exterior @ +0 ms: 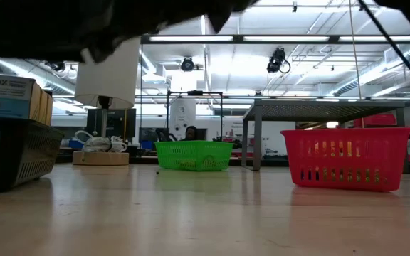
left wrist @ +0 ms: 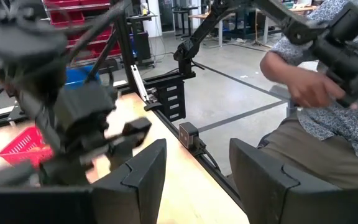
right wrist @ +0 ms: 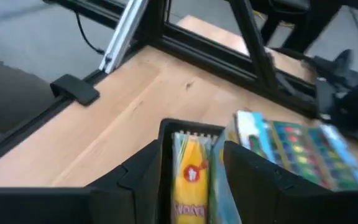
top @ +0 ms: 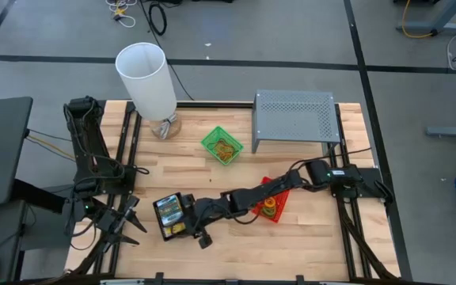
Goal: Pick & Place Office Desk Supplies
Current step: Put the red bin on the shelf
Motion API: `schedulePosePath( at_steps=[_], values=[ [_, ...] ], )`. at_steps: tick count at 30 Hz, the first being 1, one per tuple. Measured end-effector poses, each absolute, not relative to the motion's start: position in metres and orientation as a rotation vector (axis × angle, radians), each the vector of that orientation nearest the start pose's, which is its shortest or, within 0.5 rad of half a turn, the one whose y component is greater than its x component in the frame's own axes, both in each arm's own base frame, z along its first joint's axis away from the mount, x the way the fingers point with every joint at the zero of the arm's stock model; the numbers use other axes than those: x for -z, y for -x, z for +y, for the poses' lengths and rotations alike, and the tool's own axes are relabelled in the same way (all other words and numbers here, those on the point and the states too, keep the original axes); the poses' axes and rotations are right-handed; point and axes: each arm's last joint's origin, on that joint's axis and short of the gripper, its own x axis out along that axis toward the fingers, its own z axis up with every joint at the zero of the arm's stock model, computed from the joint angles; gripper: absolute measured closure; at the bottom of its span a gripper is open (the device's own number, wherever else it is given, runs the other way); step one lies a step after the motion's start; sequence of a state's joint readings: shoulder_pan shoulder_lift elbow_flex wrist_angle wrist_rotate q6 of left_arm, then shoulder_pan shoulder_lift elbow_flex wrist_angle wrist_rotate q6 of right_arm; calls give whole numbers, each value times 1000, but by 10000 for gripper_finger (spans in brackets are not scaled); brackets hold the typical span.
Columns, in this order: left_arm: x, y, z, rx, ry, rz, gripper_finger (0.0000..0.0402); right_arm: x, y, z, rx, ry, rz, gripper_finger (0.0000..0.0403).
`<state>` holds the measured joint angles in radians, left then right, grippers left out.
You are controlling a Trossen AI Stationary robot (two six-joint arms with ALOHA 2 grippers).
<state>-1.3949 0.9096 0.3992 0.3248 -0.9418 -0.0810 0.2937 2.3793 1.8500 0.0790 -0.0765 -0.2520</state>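
Closest to the low camera is the black tray, on the left. It sits near the front of the table, a bit left of the middle. Crayon boxes lie inside it.

Over this tray hangs the right gripper, on an arm that reaches across from the right side. A yellow crayon box stands right at the gripper, down in the tray. The gripper is opening, not squeezing the box. Another crayon box, with many colours on it, lies just beside the yellow one.

A red tray sits to the right of the black tray, partly under the right arm. Small yellow and green things lie in it. A green tray sits farther back, near the middle, with thin tan bands in it.

At the back left stands a lamp with a white shade. At the back right stands a grey metal stand with little holes.

Over at the front left corner waits the left gripper. Its two fingers are apart and have nothing between them.

Past the table edge sits a person, with a hand on a dark handle.
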Motion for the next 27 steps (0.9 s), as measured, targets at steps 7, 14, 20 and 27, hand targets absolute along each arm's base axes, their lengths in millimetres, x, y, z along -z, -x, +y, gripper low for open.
schedulePosePath(
  at_steps=[7, 14, 20, 27],
  values=[
    [-229, -55, -177, 448, -94, 93, 220, -216, -474, 170, -320, 356, 678, 220],
    [-229, -55, -177, 448, -96, 93, 220, -227, -417, 174, -216, 248, 1126, 220],
    [-228, -55, -177, 448, -115, 92, 220, -219, -378, 173, -51, 208, 1496, 220],
    [-228, -55, -177, 449, -133, 90, 220, -220, -366, 175, 14, 74, 1623, 220]
  ],
)
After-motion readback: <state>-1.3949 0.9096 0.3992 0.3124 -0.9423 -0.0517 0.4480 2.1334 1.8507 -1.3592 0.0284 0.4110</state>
